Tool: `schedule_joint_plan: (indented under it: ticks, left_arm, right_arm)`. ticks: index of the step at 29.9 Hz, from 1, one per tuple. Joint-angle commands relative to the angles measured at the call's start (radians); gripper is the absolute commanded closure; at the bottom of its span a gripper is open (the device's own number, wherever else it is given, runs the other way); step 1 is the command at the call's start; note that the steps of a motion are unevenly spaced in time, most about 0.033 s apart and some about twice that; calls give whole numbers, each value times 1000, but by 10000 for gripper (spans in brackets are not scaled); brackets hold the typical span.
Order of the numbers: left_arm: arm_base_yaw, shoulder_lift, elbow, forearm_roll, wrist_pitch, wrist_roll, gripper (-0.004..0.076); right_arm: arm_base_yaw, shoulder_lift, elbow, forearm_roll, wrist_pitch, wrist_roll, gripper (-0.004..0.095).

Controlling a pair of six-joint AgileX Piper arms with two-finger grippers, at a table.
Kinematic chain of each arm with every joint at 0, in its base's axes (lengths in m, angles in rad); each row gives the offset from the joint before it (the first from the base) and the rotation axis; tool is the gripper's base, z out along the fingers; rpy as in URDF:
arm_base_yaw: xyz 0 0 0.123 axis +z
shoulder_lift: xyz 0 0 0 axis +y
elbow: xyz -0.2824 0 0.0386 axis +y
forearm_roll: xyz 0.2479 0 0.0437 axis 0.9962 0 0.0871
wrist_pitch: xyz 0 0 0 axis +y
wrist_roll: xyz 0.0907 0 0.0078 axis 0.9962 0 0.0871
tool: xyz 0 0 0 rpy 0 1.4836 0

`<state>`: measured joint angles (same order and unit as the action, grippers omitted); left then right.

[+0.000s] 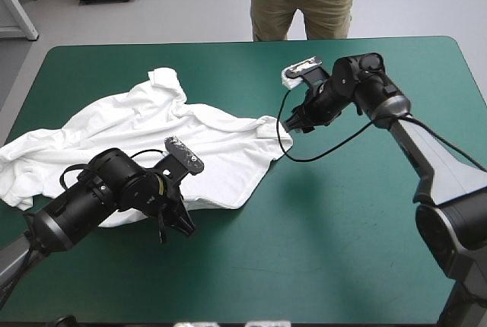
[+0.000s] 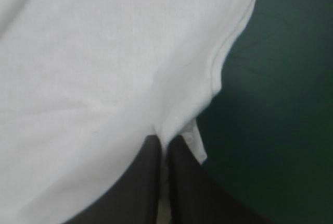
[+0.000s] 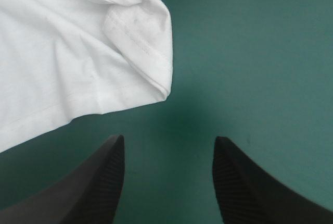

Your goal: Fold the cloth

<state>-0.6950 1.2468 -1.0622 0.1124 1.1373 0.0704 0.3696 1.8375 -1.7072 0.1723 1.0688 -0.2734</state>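
Note:
The white T-shirt (image 1: 152, 137) lies loosely spread and wrinkled over the table's left half. My left gripper (image 1: 181, 226) is at the shirt's front hem, near its right corner. In the left wrist view this gripper (image 2: 165, 148) is shut on the T-shirt (image 2: 104, 52), with a fold of the hem pinched between the black fingers. My right gripper (image 1: 295, 123) hovers just right of the shirt's right sleeve. In the right wrist view it (image 3: 167, 151) stands open over teal-green cover, the sleeve's hemmed end (image 3: 143, 36) a little ahead of it and untouched.
Teal-green cover (image 1: 358, 236) runs from the shirt to the table's right and front edges. The shirt's left part (image 1: 19, 167) reaches the table's left edge.

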Motion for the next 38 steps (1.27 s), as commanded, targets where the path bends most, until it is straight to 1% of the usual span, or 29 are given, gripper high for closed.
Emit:
schedule_joint_plan:
  ticks: [1,5,12,16,18,20,21,25,26,29,34,36,38]
  left_arm:
    - [0,-23,-32,-3,-18,-10,733]
    - [0,-23,-32,-6,-20,-10,733]
    - [0,-23,-32,-6,-22,-10,733]
    - [0,-23,-32,-6,-20,-10,733]
    - [0,-23,-32,-6,-19,-10,733]
    - [0,-23,-32,-6,-16,-10,733]
    - [0,-23,-32,-6,-16,-10,733]
    - [0,-23,-32,-3,-16,-14,733]
    - [0,-23,-32,7,-16,-21,733]
    - [0,-23,-32,52,-14,-17,733]
    - [14,-23,-32,197,-27,-19,731]
    - [71,-23,-32,189,-57,-5,729]
    - [154,-23,-32,166,-104,24,729]
  right_arm:
    - [0,29,-36,48,-77,-31,388]
    - [0,106,-67,57,-84,-34,334]
    - [17,185,-168,72,-62,-41,335]
    - [41,221,-172,57,-54,-33,364]
    - [53,242,-172,53,-39,-33,396]
    - [66,259,-172,53,-23,-33,469]
    - [71,263,-172,53,-17,-33,524]
    - [78,255,-173,45,-17,-38,932]
    - [76,245,-175,43,-19,-34,911]
    - [67,213,-180,15,-27,-26,910]
    - [1,131,-192,30,-18,-6,918]
    - [-43,86,-192,70,2,-8,925]
    - [-93,38,-192,134,29,-25,925]
